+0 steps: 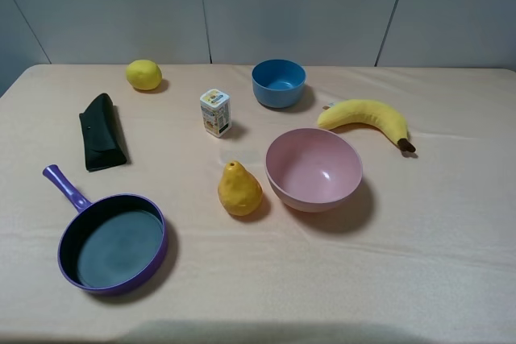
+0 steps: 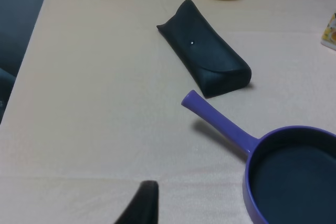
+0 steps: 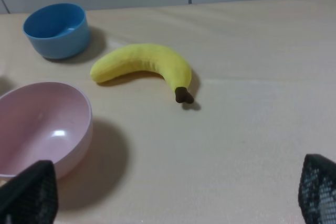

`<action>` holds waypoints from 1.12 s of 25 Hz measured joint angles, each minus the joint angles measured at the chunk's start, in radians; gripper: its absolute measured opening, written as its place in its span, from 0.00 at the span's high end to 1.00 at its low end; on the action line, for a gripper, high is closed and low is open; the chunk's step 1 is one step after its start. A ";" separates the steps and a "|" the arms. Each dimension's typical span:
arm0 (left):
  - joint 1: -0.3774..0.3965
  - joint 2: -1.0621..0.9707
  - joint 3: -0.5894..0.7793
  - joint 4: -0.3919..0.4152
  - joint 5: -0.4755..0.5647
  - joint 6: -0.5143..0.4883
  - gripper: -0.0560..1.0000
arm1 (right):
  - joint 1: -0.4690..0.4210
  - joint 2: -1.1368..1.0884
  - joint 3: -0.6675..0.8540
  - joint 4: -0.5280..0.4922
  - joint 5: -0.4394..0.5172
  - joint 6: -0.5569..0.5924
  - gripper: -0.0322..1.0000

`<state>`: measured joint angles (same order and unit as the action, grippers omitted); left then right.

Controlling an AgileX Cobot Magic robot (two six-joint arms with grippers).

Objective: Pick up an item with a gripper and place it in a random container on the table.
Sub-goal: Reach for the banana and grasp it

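Note:
The yellow banana with its dark stem tip lies on the beige cloth table, to the back right of the pink bowl. The right wrist view shows the banana and the bowl ahead of my right gripper. Its two fingers stand wide apart and empty, short of both. Only one dark fingertip of my left gripper shows, high over bare cloth near the pan. Neither arm shows in the exterior high view.
A blue bowl stands behind the pink bowl. A yellow pear, a small carton, a lemon, a black case and a purple frying pan lie to the left.

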<state>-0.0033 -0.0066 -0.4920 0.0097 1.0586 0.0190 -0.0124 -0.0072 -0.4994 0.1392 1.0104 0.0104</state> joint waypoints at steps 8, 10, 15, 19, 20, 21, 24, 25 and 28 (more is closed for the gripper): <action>0.000 0.000 0.000 0.000 0.000 0.000 0.03 | 0.000 0.000 0.000 0.000 0.000 0.000 0.30; 0.000 0.000 0.000 0.000 0.000 0.000 0.03 | 0.000 0.000 0.000 0.000 0.000 0.000 0.30; 0.000 0.000 0.000 0.000 0.000 0.000 0.03 | 0.000 0.000 0.000 0.000 -0.001 0.000 0.30; 0.000 0.000 0.000 0.000 0.000 0.000 0.03 | 0.000 0.000 0.000 0.005 -0.002 0.000 0.30; 0.000 0.000 0.000 0.000 0.000 0.000 0.03 | 0.000 0.000 0.000 0.007 -0.002 0.000 0.30; 0.000 0.000 0.000 0.000 0.000 0.000 0.03 | 0.000 0.000 0.000 0.006 -0.003 0.000 0.30; 0.000 0.000 0.000 0.000 0.000 0.000 0.03 | 0.000 -0.001 -0.016 -0.006 -0.018 0.001 0.30; 0.000 0.000 0.000 0.000 0.000 0.000 0.03 | 0.000 -0.001 -0.023 -0.006 -0.030 0.001 0.30; 0.000 0.000 0.000 0.000 0.000 0.000 0.03 | 0.000 0.037 -0.054 -0.005 -0.041 0.001 0.30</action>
<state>-0.0033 -0.0066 -0.4920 0.0097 1.0586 0.0190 -0.0124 0.0301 -0.5537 0.1346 0.9690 0.0114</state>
